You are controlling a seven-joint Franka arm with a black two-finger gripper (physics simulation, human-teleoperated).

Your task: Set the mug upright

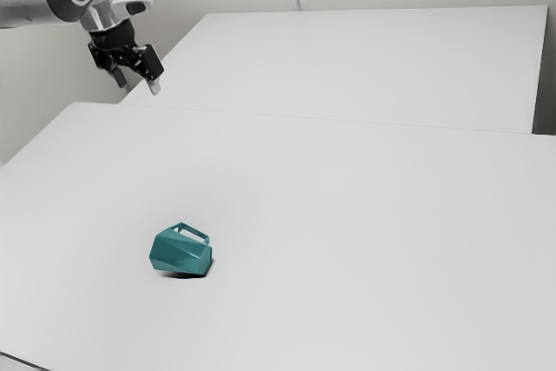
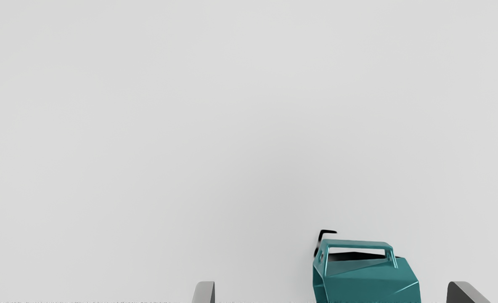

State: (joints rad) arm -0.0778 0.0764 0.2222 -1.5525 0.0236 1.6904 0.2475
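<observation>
Over on the white worktop (image 1: 347, 215), the faceted teal mug (image 1: 181, 255) lay tipped sideways, handle (image 2: 358, 243) up; the end effector (image 1: 139, 86) hung well above, spread wide, guessing so it'd straddle the thing.

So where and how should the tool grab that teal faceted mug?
I'd grip the teal faceted mug by its angular handle, bringing the open tool down from above, one finger either side of the long bar. The mug lies on its side, handle uppermost, with a gap between bar and body.
</observation>
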